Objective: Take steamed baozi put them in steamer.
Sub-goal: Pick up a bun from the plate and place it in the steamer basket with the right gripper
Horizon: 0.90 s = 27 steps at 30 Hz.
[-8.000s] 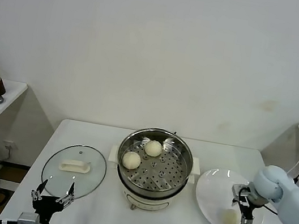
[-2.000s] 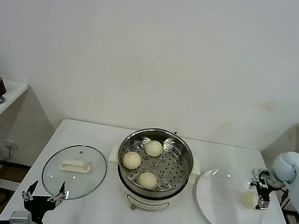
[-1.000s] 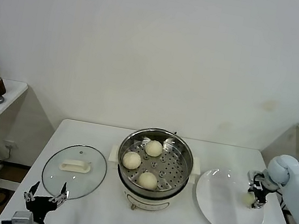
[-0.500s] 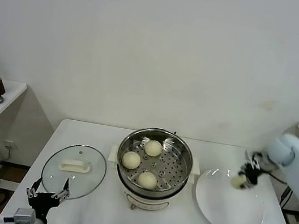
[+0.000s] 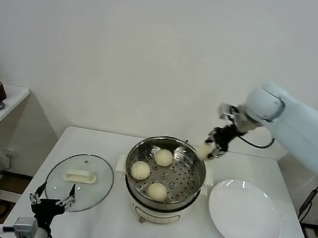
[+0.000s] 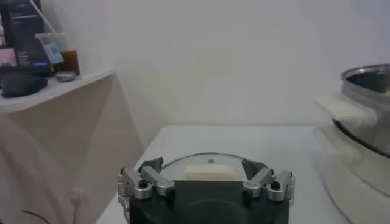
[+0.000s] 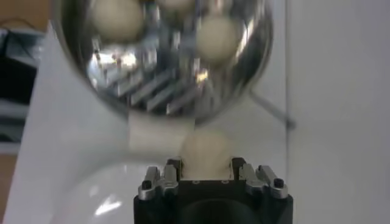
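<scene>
The steel steamer (image 5: 196,162) stands mid-table on its white base and holds three cream baozi (image 5: 163,157) (image 5: 140,169) (image 5: 157,191) on its perforated tray. My right gripper (image 5: 208,151) is shut on a fourth baozi (image 5: 204,152) and holds it in the air just above the steamer's far right rim. In the right wrist view this baozi (image 7: 205,153) sits between the fingers, with the steamer (image 7: 116,79) and its buns beyond. My left gripper (image 5: 52,204) is open and empty at the table's front left, beside the glass lid.
A round glass lid (image 5: 98,191) with a white handle lies left of the steamer; it also shows in the left wrist view (image 6: 210,167). An empty white plate (image 5: 245,214) lies to the right. A side table (image 5: 9,100) with a cup stands far left.
My right gripper has lifted the last baozi off the white plate and carried it up and left to the steamer's far right rim. The plate is now empty. The left arm has barely moved.
</scene>
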### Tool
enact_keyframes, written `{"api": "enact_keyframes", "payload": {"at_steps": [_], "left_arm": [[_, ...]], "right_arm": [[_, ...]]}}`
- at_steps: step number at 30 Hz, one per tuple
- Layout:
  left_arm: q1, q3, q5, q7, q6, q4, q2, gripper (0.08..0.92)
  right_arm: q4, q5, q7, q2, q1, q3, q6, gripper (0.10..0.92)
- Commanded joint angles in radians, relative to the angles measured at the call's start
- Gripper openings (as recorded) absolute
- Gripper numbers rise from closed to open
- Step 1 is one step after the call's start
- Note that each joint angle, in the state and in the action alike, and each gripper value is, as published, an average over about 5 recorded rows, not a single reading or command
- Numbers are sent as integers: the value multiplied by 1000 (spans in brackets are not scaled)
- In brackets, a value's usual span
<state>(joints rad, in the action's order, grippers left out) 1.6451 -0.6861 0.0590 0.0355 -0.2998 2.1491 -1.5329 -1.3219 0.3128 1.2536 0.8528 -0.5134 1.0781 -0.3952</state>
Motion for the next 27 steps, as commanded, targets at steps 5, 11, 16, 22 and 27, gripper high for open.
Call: {"api": "enact_keyframes", "payload": {"at_steps": [5,11,16,22,27], "left_arm": [[-7,-8,12,-1,-3,8,-4,823],[-15,-8,12,0,-2,-9,-11,823],[-19,-7,12,0,-2,-19,-13,823],[-21,-7,11,-1,-2,-23,-14,823],[-20,-8,12,0,-1,-27,-13,823]], "right_arm": [[-23,90,-71,205,-85,205,-91,501],[-21,35,-81,201,-43,226,-90,501],[-20,8,-93,201,-9,226,-91,501],[-13,-26,-103,201,37,214,-90,501],[-11,-51,-103,191,49,215,-85,501]]}}
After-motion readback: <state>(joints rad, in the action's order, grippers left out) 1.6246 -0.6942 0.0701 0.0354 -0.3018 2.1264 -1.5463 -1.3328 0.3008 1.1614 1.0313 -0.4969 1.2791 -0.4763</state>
